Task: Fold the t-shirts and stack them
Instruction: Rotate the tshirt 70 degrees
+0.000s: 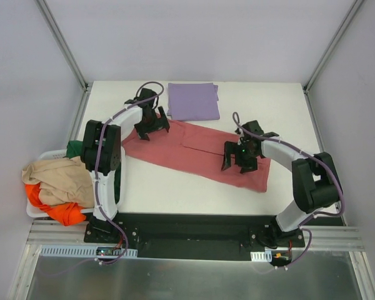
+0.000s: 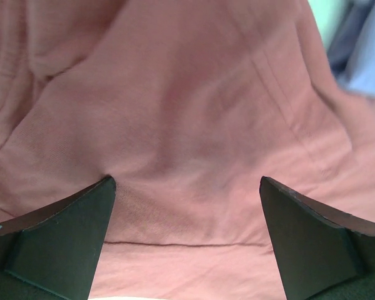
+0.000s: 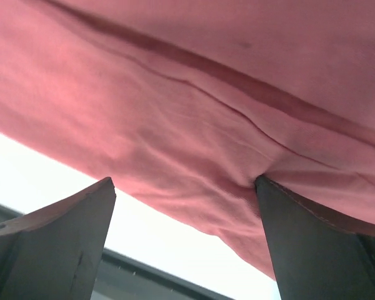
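A red t-shirt [image 1: 187, 150] lies spread in a long diagonal band across the middle of the table. My left gripper [image 1: 152, 127] is open, its jaws pressed down on the shirt's far left end; the left wrist view shows the red cloth [image 2: 187, 125] with a hem seam between the fingertips [image 2: 81, 231]. My right gripper [image 1: 239, 161] is open over the shirt's near right part; in the right wrist view the right fingertip [image 3: 287, 219] touches the red cloth [image 3: 206, 112] near its edge. A folded purple t-shirt [image 1: 193, 100] lies flat at the back.
A white basket [image 1: 37, 209] at the table's left edge holds a tan shirt [image 1: 53, 178], an orange shirt [image 1: 62, 212] and a green one [image 1: 78, 149]. The white table [image 1: 175, 194] shows in front of the red shirt. Grey walls enclose the sides.
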`<state>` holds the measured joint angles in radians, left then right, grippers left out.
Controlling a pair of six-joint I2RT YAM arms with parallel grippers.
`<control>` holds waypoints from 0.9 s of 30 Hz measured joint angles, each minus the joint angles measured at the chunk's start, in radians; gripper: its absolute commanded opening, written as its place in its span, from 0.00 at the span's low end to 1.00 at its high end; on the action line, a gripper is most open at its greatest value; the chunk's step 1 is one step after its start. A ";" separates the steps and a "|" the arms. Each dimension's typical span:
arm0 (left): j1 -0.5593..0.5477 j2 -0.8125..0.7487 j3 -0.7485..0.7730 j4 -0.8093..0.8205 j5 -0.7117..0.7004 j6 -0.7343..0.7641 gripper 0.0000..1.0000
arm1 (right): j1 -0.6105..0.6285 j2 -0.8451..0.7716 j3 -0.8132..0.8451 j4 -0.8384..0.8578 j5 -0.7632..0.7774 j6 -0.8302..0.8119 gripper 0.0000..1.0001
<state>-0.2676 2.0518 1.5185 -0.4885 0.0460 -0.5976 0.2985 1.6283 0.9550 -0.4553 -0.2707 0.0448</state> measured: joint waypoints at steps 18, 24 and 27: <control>0.081 0.350 0.575 -0.105 -0.072 -0.044 0.99 | 0.430 -0.021 -0.061 0.132 -0.217 0.246 0.96; 0.086 0.295 0.504 -0.125 -0.171 -0.039 0.99 | 0.439 -0.069 -0.040 0.120 -0.169 0.248 0.96; 0.085 0.212 0.425 -0.145 -0.204 -0.032 0.99 | 0.422 -0.126 -0.040 0.098 -0.120 0.242 0.96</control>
<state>-0.1829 2.2642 1.9430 -0.6331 -0.1585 -0.6292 0.7200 1.5028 0.9146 -0.3569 -0.3904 0.2867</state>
